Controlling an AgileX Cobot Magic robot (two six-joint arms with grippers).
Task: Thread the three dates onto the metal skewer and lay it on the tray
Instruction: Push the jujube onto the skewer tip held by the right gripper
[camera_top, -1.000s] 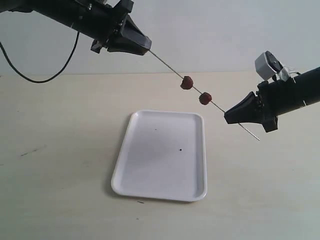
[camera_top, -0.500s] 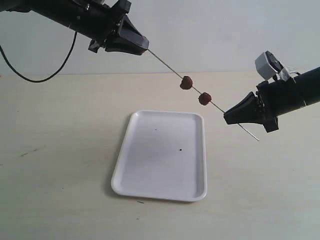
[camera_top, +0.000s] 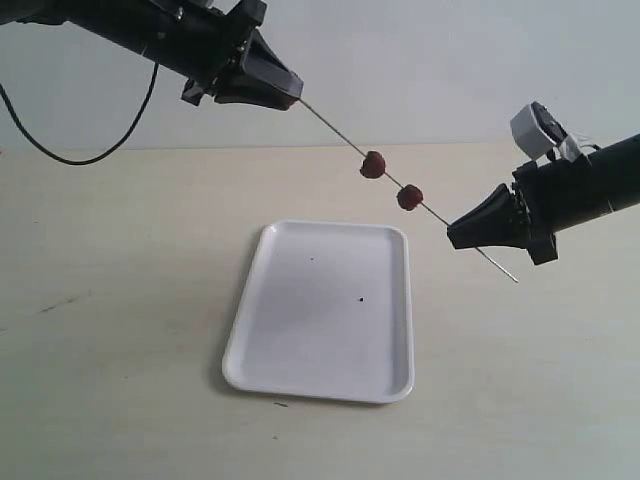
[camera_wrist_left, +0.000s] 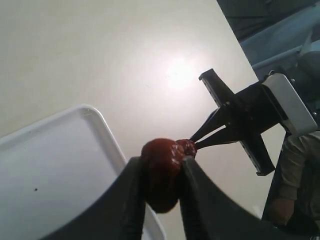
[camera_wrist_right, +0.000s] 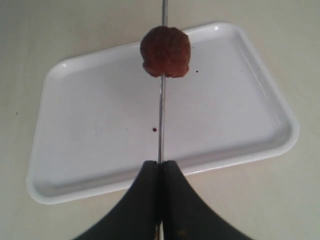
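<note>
Above the worktop (camera_top: 120, 330) we list one metal skewer (camera_wrist_right: 161, 115), held in the air and sloping down from the left end effector (camera_top: 298, 102) to the right end effector (camera_top: 452, 231)

- Left end effector: we record its fingers closed on either side of the third date (camera_wrist_left: 160, 175), as the left wrist view shows. In the exterior view the rod runs straight up to its tip.
- Right end effector: fingers pressed together on the skewer, with a short length of rod sticking out behind it.
- First date (camera_top: 373, 165) and second date (camera_top: 410, 197): threaded on the rod between the two end effectors, apart from each other. The second is nearer the right end effector, and neither touches it.
- Tray (camera_top: 300, 330): flat on the worktop below the skewer — we note two small dark specks on its floor
</note>
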